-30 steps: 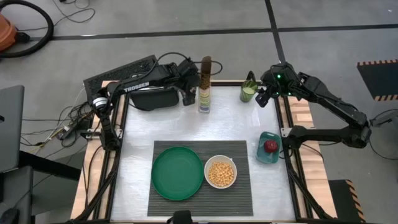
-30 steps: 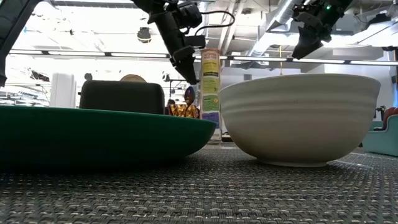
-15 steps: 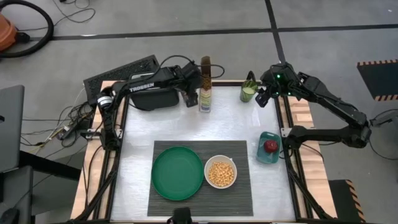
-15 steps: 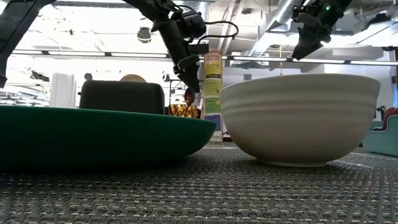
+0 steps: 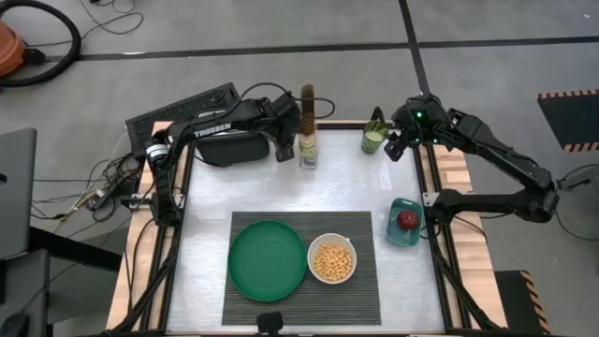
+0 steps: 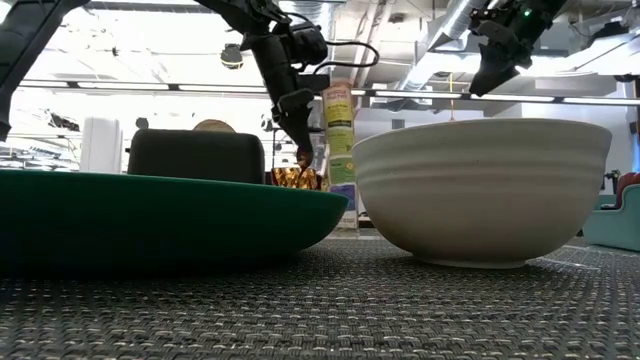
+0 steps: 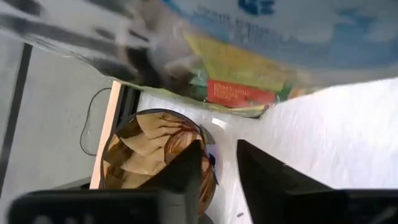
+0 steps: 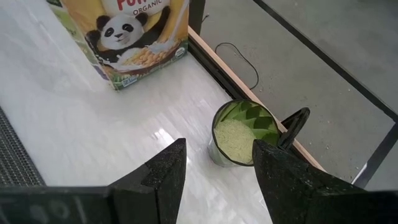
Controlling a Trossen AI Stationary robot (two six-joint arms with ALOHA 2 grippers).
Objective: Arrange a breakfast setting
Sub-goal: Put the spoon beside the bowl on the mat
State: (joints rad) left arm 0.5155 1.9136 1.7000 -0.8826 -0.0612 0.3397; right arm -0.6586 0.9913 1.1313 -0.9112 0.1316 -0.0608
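The dark grey placemat (image 5: 299,281) lies at the table's near middle. On it rest the green plate (image 5: 268,260) and the white bowl (image 5: 331,261) of yellow cereal (image 5: 332,262). A shiny gold cup (image 7: 155,155) at the far edge holds the purple-and-blue spoon (image 6: 303,156), upright. My left gripper (image 7: 221,165) is closing, pointing down over that cup, with its fingers beside the spoon's top. A pale round top (image 6: 213,126), which looks like the bagel, sticks up out of the black toaster (image 6: 197,155). My right gripper (image 8: 219,144) is open and empty above a green cup (image 8: 242,134). My left gripper's fingers come from above, and one finger (image 7: 186,171) stands right beside the spoon's top end (image 7: 212,159). I cannot tell whether it touches the spoon.
A tall cereal box (image 5: 307,126) stands right beside my left gripper at the far edge. The teal dish with the red apple (image 5: 405,222) sits at the right. The table is bare between the far objects and the placemat.
My left gripper has gone down and a little toward the cereal box, and its fingertips are now at the spoon's top over the gold cup.
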